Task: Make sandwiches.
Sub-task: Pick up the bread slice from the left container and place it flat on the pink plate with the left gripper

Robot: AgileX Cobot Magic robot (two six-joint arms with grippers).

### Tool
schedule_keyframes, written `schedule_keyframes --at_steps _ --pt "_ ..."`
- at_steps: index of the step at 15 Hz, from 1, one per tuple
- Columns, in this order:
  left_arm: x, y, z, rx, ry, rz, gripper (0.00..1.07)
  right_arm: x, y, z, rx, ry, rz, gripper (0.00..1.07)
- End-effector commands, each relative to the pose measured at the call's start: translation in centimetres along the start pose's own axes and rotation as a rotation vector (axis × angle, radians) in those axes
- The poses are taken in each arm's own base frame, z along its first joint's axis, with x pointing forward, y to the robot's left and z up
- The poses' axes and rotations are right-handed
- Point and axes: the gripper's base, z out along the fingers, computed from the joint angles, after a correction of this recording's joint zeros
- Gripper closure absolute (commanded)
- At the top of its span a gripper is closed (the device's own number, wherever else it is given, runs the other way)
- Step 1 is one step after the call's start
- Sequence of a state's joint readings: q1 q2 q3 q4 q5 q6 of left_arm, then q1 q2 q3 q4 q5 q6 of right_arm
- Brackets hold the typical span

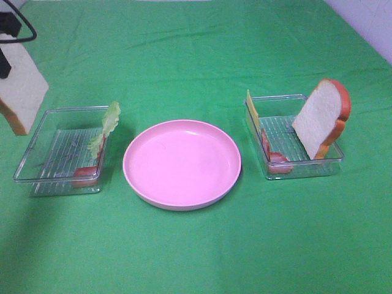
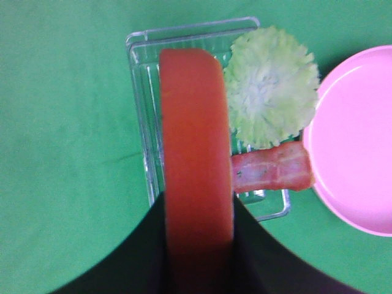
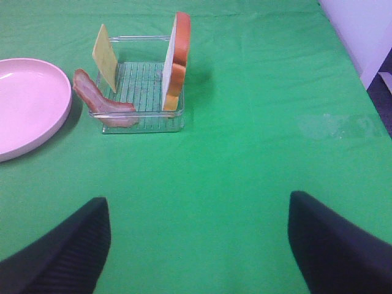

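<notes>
Held a bread slice (image 1: 21, 86) clamped by its crust in the left gripper (image 2: 199, 205) at the upper left of the high view, above the ribbed tray (image 1: 73, 109), likely bound for the central pink plate (image 1: 182, 162), right gripper (image 3: 197, 202) spread wide, empty.

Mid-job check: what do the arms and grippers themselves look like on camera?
Both are black. The left gripper shows two smooth dark fingers. The right gripper has broad fingers with rounded tips and fine ribbing. In the high view a thin black cable loops off the black left arm. No markings show.
</notes>
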State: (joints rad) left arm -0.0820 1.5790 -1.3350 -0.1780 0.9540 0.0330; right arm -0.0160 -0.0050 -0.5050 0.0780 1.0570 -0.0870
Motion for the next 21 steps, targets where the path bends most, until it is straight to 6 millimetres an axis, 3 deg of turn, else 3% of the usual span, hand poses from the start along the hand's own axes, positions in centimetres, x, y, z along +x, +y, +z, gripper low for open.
schedule_keyframes --at_steps 1,4,9,13,14,15,17,21 --pt "0.2 -1.0 -3.1 0.059 -0.089 -0.020 1.07 0.2 0.0 -0.2 0.004 -0.013 -0.009 0.32" --pt "-0.1 -3.0 -4.3 0.272 -0.153 -0.025 1.07 0.2 0.0 -0.2 0.004 -0.013 -0.009 0.32" --pt "-1.2 -6.1 -3.2 0.701 -0.182 0.016 1.07 0.2 0.0 -0.2 0.004 -0.013 -0.009 0.32" --pt "-1.2 -8.7 1.9 0.839 -0.053 0.014 1.07 0.2 0.0 -0.2 0.004 -0.013 -0.009 0.32" --pt "-0.4 -10.4 5.0 0.850 0.042 0.019 1.07 0.2 0.0 -0.2 0.004 -0.013 -0.009 0.32" --pt "-0.4 -10.4 5.0 0.850 0.042 0.019 1.07 0.2 0.0 -0.2 0.004 -0.013 -0.009 0.32" --pt "0.4 -11.1 8.8 0.831 0.141 -0.030 1.07 0.2 0.0 -0.2 0.004 -0.013 -0.009 0.32" --pt "0.8 -11.8 11.6 0.776 0.169 -0.091 1.07 0.2 0.0 -0.2 0.004 -0.013 -0.009 0.32"
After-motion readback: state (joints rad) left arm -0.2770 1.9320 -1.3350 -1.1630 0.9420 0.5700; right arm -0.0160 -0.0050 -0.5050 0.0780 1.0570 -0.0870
